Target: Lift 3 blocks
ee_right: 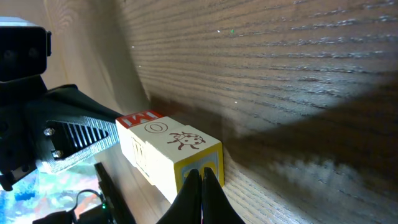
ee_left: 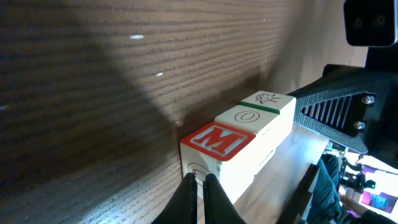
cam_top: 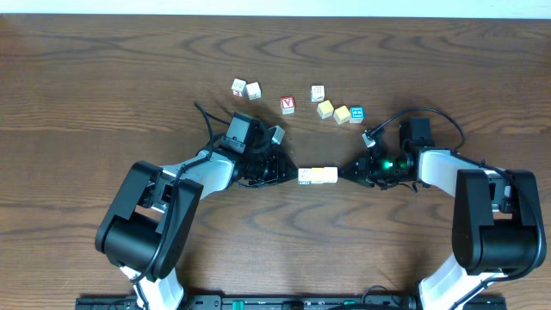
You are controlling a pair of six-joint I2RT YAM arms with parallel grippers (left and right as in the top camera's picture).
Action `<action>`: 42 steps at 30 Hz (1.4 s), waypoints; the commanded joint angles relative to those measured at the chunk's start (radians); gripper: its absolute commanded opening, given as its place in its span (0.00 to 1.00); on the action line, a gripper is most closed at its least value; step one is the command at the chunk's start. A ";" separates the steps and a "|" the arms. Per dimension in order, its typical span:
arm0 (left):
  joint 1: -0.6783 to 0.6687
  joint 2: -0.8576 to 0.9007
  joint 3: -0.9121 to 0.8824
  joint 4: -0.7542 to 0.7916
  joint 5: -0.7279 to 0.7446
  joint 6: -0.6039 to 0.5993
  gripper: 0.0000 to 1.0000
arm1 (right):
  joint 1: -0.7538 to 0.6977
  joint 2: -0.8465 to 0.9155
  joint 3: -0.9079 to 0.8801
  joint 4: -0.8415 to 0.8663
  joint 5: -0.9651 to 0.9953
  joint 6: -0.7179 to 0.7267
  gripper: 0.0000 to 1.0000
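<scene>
1. Three blocks sat end to end in a row point(cam_top: 317, 176) near the middle of the table point(cam_top: 86, 69), pinched between the two arms' tips.
2. The left gripper point(cam_top: 294, 173) had its jaws fully closed with nothing between them. Its joined fingertips point(ee_left: 200, 182) pressed against the outer end of the M block point(ee_left: 217, 140).
3. The right gripper point(cam_top: 343, 172) was likewise closed on nothing. Its tips point(ee_right: 200, 177) butted against the opposite end, on the bug block point(ee_right: 186, 142).
4. The O block point(ee_left: 245, 117) was in the middle, touching both neighbours. The M block showed a red letter on top, and the bug block a green edge and a yellow side.
5. Whether the row was clear of the tabletop could not be told from any view.
6. Seven loose cubes point(cam_top: 253, 89) lay scattered farther back, well apart from the row, among them a red cube point(cam_top: 287, 105) and a blue cube point(cam_top: 356, 114).
</scene>
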 commanded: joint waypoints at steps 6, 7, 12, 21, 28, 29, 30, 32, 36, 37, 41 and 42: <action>-0.001 -0.002 -0.004 0.011 -0.013 -0.013 0.07 | 0.010 -0.021 -0.007 0.006 -0.001 0.007 0.01; -0.001 -0.002 -0.004 0.011 -0.013 -0.013 0.07 | 0.010 -0.021 -0.007 0.006 -0.001 0.007 0.01; -0.001 -0.002 -0.004 0.011 -0.013 -0.013 0.07 | 0.010 -0.021 -0.007 0.006 -0.001 0.007 0.01; -0.001 -0.002 -0.004 0.010 -0.013 -0.016 0.07 | 0.010 -0.021 -0.007 0.006 -0.001 0.007 0.01; -0.018 -0.002 -0.004 0.010 -0.032 -0.016 0.07 | 0.027 -0.021 -0.007 0.018 -0.001 0.008 0.01; -0.022 -0.002 -0.004 0.011 -0.035 -0.016 0.07 | 0.031 -0.021 -0.007 0.020 -0.001 0.008 0.01; -0.025 -0.002 -0.004 0.011 -0.036 -0.016 0.07 | 0.035 -0.021 -0.007 0.023 -0.001 0.008 0.01; -0.031 -0.002 -0.004 0.011 -0.036 -0.016 0.07 | 0.038 -0.021 -0.007 0.028 -0.001 0.012 0.01; -0.032 -0.002 -0.004 0.015 -0.036 -0.016 0.07 | 0.037 -0.021 -0.007 0.028 -0.001 0.016 0.01; -0.032 -0.002 -0.004 0.018 -0.036 -0.016 0.07 | 0.038 -0.021 -0.007 0.029 -0.001 0.016 0.01; -0.032 -0.002 -0.004 0.021 -0.035 -0.020 0.07 | 0.038 -0.021 -0.007 0.028 -0.001 0.016 0.01; -0.032 -0.002 -0.004 0.021 -0.035 -0.020 0.07 | 0.038 -0.021 -0.007 0.028 -0.001 0.016 0.01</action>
